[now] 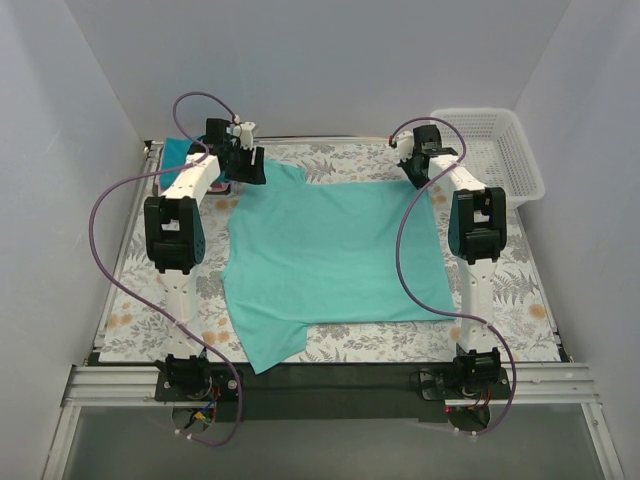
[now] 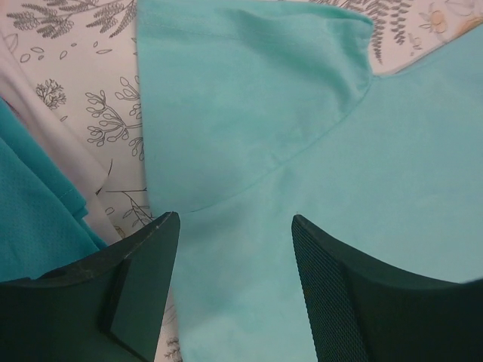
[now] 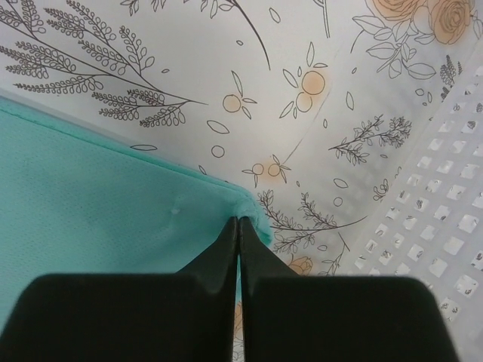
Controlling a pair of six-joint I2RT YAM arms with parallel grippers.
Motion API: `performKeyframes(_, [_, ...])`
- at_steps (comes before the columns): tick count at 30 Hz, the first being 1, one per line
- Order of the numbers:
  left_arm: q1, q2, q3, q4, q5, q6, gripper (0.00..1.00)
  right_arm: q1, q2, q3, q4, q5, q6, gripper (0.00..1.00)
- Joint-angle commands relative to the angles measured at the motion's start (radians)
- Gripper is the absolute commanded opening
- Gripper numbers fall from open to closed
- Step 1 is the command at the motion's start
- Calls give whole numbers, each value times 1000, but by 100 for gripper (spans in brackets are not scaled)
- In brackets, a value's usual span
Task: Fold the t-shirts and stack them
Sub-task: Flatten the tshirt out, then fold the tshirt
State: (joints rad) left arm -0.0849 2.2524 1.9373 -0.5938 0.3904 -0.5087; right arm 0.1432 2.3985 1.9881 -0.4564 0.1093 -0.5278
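A sea-green teal t-shirt [image 1: 330, 250] lies spread flat in the middle of the table. My left gripper [image 1: 245, 160] is open over its far left sleeve; in the left wrist view the gripper [image 2: 234, 219] has its jaws wide apart above the shirt's cloth [image 2: 302, 136], holding nothing. My right gripper [image 1: 415, 165] is at the shirt's far right corner; in the right wrist view the gripper [image 3: 239, 220] is shut on that corner of the shirt [image 3: 113, 204]. A darker teal-blue shirt [image 1: 178, 150] lies at the far left, also in the left wrist view [image 2: 30, 211]. The pink shirt is not clearly visible.
A white mesh basket [image 1: 510, 150] stands at the far right, close to my right gripper, and shows in the right wrist view [image 3: 445, 226]. A pale cloth edge [image 2: 53, 128] lies between the two teal shirts. The flower-print tablecloth [image 1: 500, 310] covers the table.
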Motion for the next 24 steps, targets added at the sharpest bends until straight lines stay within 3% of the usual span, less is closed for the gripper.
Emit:
performKeyframes(1, [-9,35,49,5,-67,32,57,-7,-4,12,19,0,3,1])
performKeyframes(9, [-18,116,103,26,-185,56,51,-8,-58,-14,19,-22,0,1])
performKeyframes(24, [-19,199,179,71,-208,36,50,-7,-67,-35,21,-36,-11,1])
